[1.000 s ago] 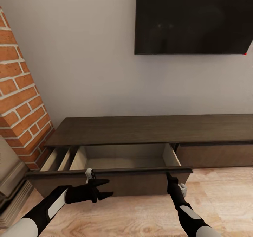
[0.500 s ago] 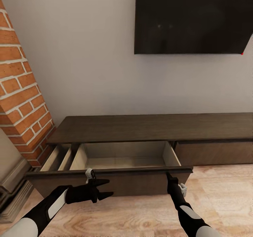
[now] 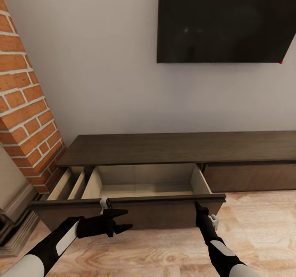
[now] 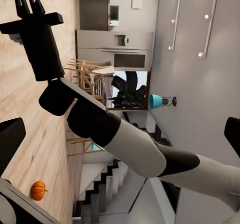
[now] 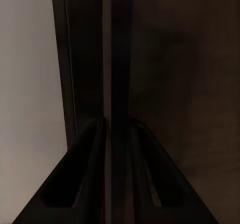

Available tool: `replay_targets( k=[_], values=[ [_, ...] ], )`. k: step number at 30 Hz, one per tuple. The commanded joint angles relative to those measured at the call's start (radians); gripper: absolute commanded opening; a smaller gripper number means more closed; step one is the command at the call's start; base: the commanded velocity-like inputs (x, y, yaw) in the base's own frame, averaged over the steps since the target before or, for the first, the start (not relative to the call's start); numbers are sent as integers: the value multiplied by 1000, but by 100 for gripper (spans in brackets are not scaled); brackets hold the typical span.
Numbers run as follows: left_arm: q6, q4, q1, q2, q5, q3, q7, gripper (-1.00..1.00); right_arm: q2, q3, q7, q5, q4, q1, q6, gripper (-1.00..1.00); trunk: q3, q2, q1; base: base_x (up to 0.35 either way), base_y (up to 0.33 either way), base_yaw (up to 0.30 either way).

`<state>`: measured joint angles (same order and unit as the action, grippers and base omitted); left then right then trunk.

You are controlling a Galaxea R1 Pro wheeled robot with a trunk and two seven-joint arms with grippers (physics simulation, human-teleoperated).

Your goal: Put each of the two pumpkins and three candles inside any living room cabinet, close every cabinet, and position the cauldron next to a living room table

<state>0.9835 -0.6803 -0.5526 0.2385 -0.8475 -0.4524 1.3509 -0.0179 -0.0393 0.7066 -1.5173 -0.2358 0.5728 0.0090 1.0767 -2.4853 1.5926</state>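
Light wood floor (image 3: 255,236), long dark-brown cabinet (image 3: 176,147) standing on it against the wall, its left drawer (image 3: 139,186) pulled out, a small orange pumpkin (image 4: 38,190) on the floorboards

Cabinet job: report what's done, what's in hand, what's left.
Done: one drawer of the cabinet stands pulled out, and the part of its beige inside that shows holds nothing.
In hand: the right gripper is at the drawer's front edge, fingers astride it; the left gripper is open and holds nothing.
Left: a pumpkin sits on the floor, not stowed. Candles, cauldron and closing remain.
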Motion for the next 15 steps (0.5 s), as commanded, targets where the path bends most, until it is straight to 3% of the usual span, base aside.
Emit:
replay_targets(
  k=[1,7,15],
  values=[
    [9,1,-1,1,-4,-5,4,100,1,22,10,9,-13,1,3,-100,1,-1,0,-21,0,0],
    [9,1,-1,1,-4,-5,4,100,1,22,10,9,-13,1,3,-100,1,-1,0,-120,0,0],
    [9,1,-1,1,-4,-5,4,100,1,22,10,8,-13,1,3,-100,1,-1,0,-14,0,0]
  ],
)
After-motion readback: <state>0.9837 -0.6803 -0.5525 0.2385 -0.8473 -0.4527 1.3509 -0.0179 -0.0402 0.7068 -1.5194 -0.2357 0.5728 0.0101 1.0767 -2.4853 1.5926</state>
